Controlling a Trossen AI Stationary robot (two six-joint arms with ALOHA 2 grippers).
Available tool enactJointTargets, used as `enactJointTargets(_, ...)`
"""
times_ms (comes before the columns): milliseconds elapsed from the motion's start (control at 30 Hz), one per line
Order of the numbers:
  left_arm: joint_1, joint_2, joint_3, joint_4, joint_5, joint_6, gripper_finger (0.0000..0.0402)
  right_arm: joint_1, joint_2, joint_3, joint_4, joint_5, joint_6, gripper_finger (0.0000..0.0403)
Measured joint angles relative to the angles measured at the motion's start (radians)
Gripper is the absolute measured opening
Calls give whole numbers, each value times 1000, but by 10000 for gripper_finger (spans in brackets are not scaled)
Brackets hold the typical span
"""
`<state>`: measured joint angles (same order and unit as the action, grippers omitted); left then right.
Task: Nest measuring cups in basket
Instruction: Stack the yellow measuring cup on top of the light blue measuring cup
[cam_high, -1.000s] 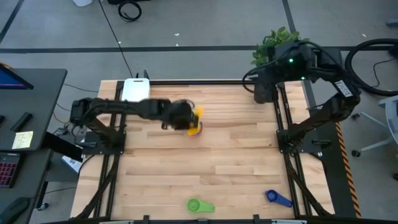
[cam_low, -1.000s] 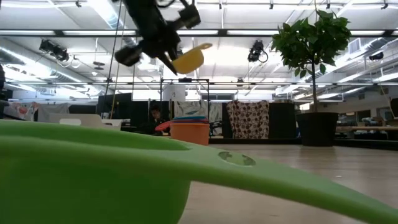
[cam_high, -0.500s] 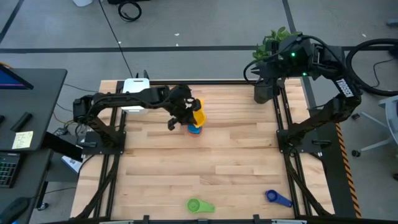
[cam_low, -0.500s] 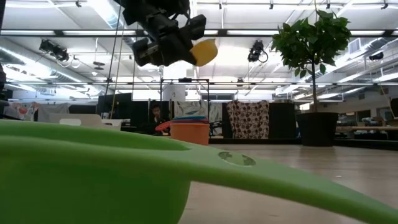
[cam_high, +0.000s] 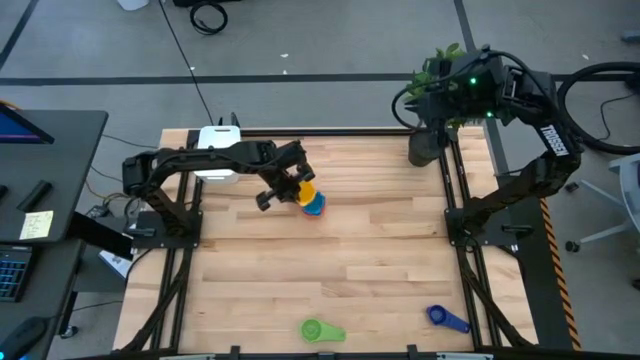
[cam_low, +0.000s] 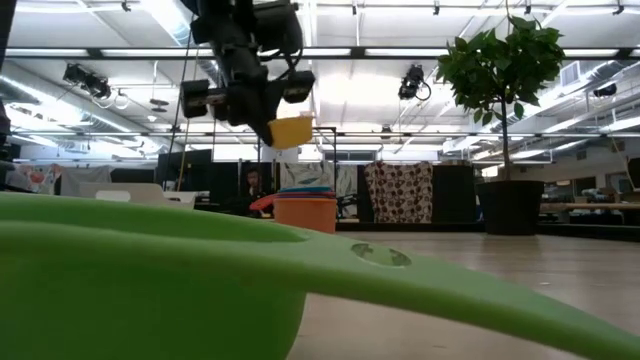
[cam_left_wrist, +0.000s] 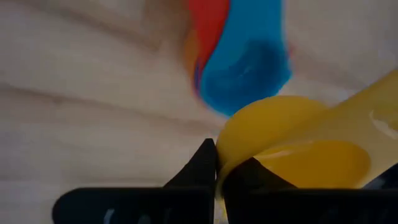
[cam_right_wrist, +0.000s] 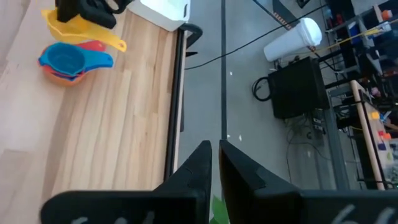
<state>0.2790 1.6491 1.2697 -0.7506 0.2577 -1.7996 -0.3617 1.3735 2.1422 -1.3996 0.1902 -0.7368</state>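
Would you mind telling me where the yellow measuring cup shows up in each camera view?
High view: yellow measuring cup, upper middle, in the left gripper.
Low view: upper middle, hanging above the stack of cups.
Left wrist view: lower right, clamped between the fingers.
Right wrist view: upper left.
Shared landmark: the light blue cup topping the stack.

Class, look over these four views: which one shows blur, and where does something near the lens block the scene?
Left wrist view: the stacked cups and table are blurred; the yellow cup in the left hand looks sharper. Low view: a green cup close to the lens fills the lower picture.
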Motion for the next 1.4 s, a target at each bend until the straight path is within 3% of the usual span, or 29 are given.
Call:
enactJointTargets(433,-36,109,2,186,-55,-55,11,-20,0,0,61,57,0,34)
enactJointTargets(967,-35,121,0,54,-73,-40,11,-20,0,0,89,59,0,34)
enactJointTargets(1400,-43,169,1,86,-26,-48,11,-20,0,0,86,60,0,34)
